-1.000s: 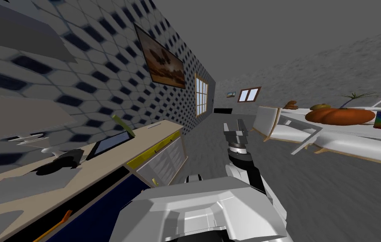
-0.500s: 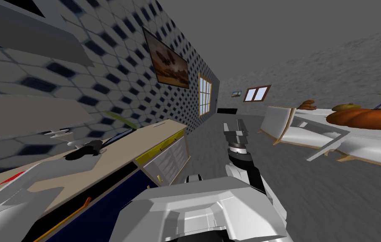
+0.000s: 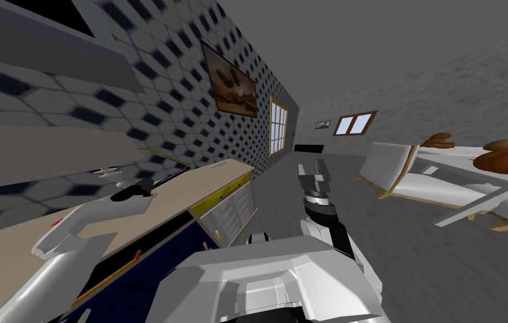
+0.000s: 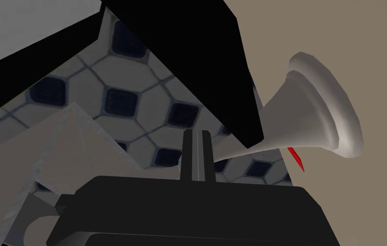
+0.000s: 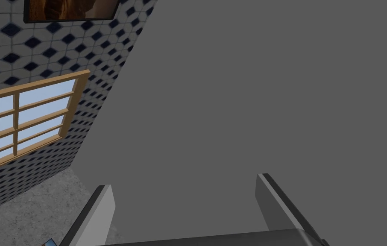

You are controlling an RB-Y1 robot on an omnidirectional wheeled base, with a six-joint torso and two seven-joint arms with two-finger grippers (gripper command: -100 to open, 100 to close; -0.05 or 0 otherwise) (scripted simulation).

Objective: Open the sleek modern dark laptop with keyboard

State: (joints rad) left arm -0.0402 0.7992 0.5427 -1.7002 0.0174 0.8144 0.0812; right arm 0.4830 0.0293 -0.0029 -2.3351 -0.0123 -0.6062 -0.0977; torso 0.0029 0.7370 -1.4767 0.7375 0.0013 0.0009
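My view has swung left, bringing more of the long tan-topped counter (image 3: 185,190) into sight. My left gripper (image 4: 197,133) has its blades pressed together near a pale grey funnel-shaped object (image 4: 316,115); my right gripper (image 3: 311,166) is held ahead, blades spread and empty. Farther along the counter, past a dark lump (image 3: 132,193), the thin dark laptop (image 3: 171,175) lies by the tiled wall.

Dim, flat grey light; the window (image 3: 278,124) glows pale, the tiled wall (image 3: 152,95) stretches, smeared, toward corners.
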